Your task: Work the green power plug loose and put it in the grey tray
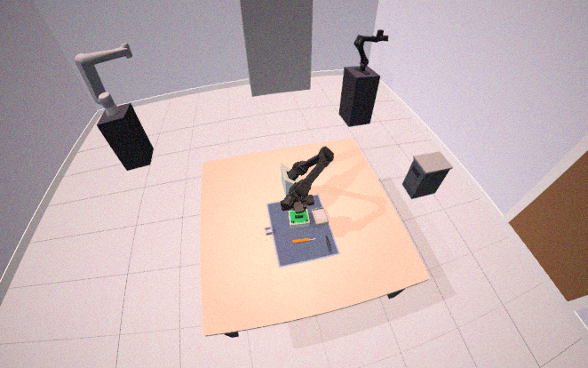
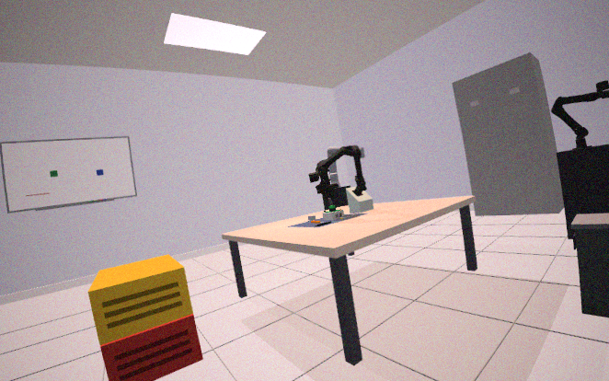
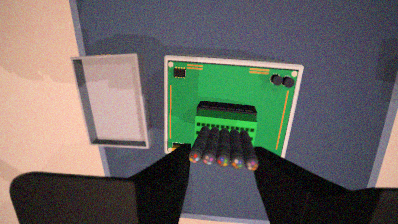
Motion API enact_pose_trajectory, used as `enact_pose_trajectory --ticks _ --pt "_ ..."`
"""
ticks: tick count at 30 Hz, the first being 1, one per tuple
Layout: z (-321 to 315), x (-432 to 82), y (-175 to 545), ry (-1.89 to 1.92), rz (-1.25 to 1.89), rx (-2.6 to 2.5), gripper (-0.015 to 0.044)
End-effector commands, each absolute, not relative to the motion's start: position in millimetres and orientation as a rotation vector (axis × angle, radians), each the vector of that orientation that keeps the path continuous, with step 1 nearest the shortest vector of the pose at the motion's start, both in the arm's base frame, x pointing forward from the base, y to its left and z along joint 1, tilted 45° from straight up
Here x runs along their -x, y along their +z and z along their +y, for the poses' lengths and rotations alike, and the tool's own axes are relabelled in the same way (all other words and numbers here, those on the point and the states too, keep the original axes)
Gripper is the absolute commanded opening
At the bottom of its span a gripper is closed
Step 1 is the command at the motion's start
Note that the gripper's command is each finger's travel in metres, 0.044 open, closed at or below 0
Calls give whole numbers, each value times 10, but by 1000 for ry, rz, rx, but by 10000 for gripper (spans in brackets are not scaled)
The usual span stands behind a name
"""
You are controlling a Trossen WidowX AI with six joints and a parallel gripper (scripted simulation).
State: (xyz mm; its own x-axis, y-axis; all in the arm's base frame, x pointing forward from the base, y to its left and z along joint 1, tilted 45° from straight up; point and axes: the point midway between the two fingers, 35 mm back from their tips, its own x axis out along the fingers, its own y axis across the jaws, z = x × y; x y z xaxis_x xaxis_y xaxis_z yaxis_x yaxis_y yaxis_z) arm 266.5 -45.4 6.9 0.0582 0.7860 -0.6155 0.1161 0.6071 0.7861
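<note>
From the top view, my arm (image 1: pixel 308 179) reaches over the blue mat (image 1: pixel 305 252) (image 3: pixel 345 115) and comes down at the back edge of the circuit board (image 1: pixel 294 221) (image 3: pixel 230 80); the grey tray (image 1: pixel 320 216) (image 3: pixel 115 100) lies just beside the board, on the mat; an orange-handled tool (image 1: pixel 301 240) (image 2: pixel 315 221) lies apart from both, on the same mat; the plug itself I cannot make out well from up here, the pincer being in the way.

From the exterior view, the arm arches over the table (image 2: pixel 406 213) with its pincer (image 2: pixel 329 204) (image 3: pixel 221 152) pointing down at the board; a speck of green shows right under it; too small for me to say whether the plug sits straight or tilted.

From the wrist view, I get the useful look: the green plug (image 3: pixel 226 123), with its bundle of dark wires (image 3: pixel 223 145), is between the fingers; the pincer is closed on it, part-wide because the plug fills the gap; the plug is up against the black socket (image 3: pixel 226 108) on the board, and I cannot tell how far it is seated; the tray waits with nothing in it.

So I judge the step in hand to be the working loose; the next move calls for a firm grip and small rocking tilts, easing upward only as the plug gives; a straight yank could slip off or drag the board; the carry to the tray comes after that.
</note>
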Motion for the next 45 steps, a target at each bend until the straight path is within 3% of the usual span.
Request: enact_pose_trajectory --ticks 1,24,34,45 --pt "-591 -2643 118 569 1441 -824 0" --pt "-416 -2667 85 480 1479 -734 0" --pt "-416 -2667 85 480 1479 -734 249" --pt "-333 -2674 2 481 1479 -735 249"
